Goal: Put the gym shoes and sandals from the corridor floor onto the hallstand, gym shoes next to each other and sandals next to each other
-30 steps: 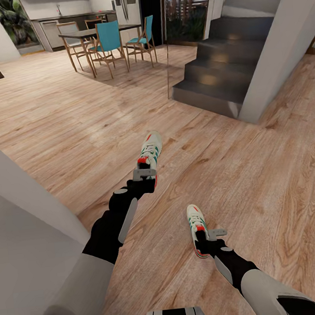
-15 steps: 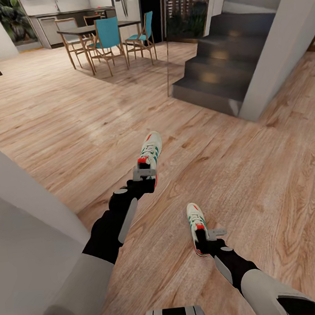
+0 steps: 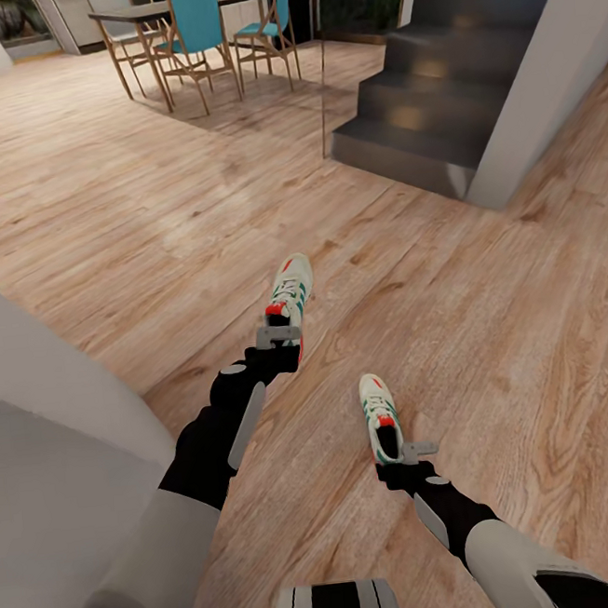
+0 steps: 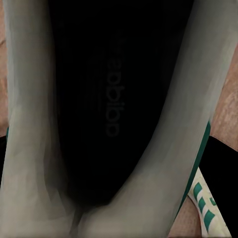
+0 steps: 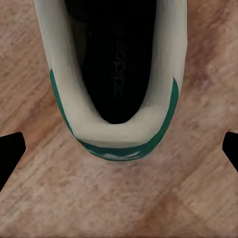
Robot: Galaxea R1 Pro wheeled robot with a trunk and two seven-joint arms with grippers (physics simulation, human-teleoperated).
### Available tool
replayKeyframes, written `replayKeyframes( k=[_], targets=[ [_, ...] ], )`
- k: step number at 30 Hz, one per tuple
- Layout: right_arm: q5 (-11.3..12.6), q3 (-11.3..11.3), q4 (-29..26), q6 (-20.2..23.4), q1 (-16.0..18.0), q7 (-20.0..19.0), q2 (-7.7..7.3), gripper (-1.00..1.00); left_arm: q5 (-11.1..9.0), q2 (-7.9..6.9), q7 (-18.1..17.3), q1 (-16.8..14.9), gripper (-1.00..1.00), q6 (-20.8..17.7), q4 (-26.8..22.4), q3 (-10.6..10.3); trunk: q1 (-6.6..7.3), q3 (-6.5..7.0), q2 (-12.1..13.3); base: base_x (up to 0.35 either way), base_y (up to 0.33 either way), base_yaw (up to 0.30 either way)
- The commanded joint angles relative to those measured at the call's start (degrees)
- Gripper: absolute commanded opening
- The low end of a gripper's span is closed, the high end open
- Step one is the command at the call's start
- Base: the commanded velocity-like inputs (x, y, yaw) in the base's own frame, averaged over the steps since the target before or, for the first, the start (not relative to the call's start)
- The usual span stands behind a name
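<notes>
Two white gym shoes with green stripes are in the head view over the wood-plank corridor floor. My left gripper is shut on the heel of the farther gym shoe; up close its dark opening sits between the fingers. The nearer gym shoe lies on the floor just ahead of my right gripper. That gripper is open, its fingertips spread wide either side of the heel and apart from it. The sandals and the hallstand are out of view.
A white wall stands close at the left. Dark grey stairs and a white slanted pillar rise at the far right. A dining table with teal chairs stands far back. Open floor lies ahead.
The whole view has shifted. The nearer shoe, whose heel was under my right gripper, now lies ahead of it. The farther shoe has kept its place at my left gripper.
</notes>
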State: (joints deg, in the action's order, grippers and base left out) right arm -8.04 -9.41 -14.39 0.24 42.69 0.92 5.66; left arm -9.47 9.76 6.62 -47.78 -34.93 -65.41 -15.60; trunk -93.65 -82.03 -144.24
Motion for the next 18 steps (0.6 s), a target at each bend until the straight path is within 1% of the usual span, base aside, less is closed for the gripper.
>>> replayKeyframes(
  k=[1, 9, 17, 18],
  targets=[
    [-0.59, -0.43, -0.03, 0.03, 0.02, 0.09, 0.05, 1.00, -0.60, -0.01, 0.50, -0.03, -1.00, -0.22, -0.05, -0.08, -0.01, -0.36, -0.03, 0.000, 0.000, 0.000],
    [-0.59, -0.43, -0.03, 0.03, 0.02, 0.06, 0.05, 1.00, -0.58, -0.01, 0.47, -0.03, -1.00, -0.22, -0.07, -0.05, -0.22, -2.88, -0.14, 0.000, 0.000, 0.006],
    [-0.58, -0.43, -0.03, 0.03, 0.02, 0.06, 0.05, 1.00, -0.57, -0.02, 0.50, -0.03, -1.00, -0.22, -0.07, -0.05, -0.22, -3.53, -0.14, 0.000, 0.000, 0.051],
    [-0.58, -0.43, -0.03, 0.03, 0.02, 0.07, 0.05, 1.00, -0.59, -0.01, 0.49, -0.03, -1.00, -0.22, -0.06, -0.05, -0.24, -3.78, -0.15, 0.000, 0.000, 0.016]
  ],
)
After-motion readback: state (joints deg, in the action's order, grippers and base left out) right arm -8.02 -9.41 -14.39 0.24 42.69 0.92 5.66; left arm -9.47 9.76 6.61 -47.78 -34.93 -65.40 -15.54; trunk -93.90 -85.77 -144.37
